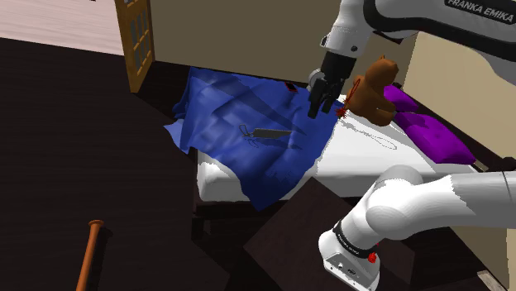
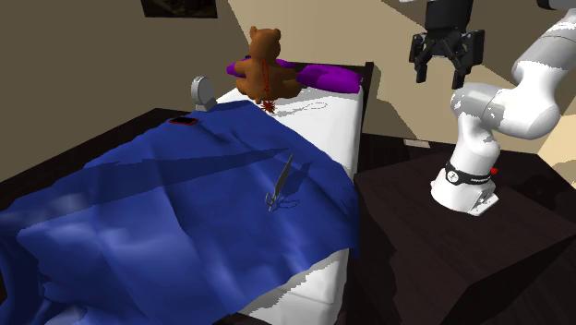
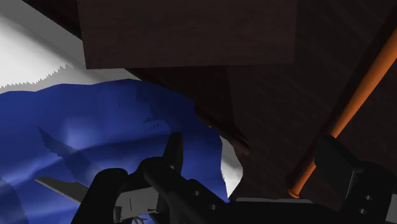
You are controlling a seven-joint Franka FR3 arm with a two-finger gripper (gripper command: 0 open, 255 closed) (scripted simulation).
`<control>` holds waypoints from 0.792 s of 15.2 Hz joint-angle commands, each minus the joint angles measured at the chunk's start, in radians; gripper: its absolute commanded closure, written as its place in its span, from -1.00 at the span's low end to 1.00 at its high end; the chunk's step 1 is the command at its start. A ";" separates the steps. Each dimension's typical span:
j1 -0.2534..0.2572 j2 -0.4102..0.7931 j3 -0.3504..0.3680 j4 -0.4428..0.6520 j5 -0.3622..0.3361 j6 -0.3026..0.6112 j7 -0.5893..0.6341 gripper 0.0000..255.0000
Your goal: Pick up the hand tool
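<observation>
Gripper (image 2: 448,72) is hanging in the air by the bed (image 2: 325,125), fingers spread, gripping nothing.
Hand tool (image 2: 280,182) is lying flat on the rumpled blue blanket (image 2: 157,203); dark floor (image 1: 66,165) is surrounding.

clear blanket (image 1: 227,103) around the tool (image 1: 268,132)

"FRANKA EMIKA" in lettering on the white arm (image 1: 446,25)

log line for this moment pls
stage: pre-grasp | claw: open, empty, raised clear of tool | tool: lying flat on blue blanket
</observation>
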 commanded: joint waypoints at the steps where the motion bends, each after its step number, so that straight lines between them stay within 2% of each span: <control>1: 0.000 0.000 0.000 0.000 0.000 0.000 0.000 -1.00; 7: 0.004 0.045 -0.106 -0.103 -0.100 0.160 -0.227 -1.00; 12: 0.009 0.135 -0.198 -0.146 -0.167 0.311 -0.410 -1.00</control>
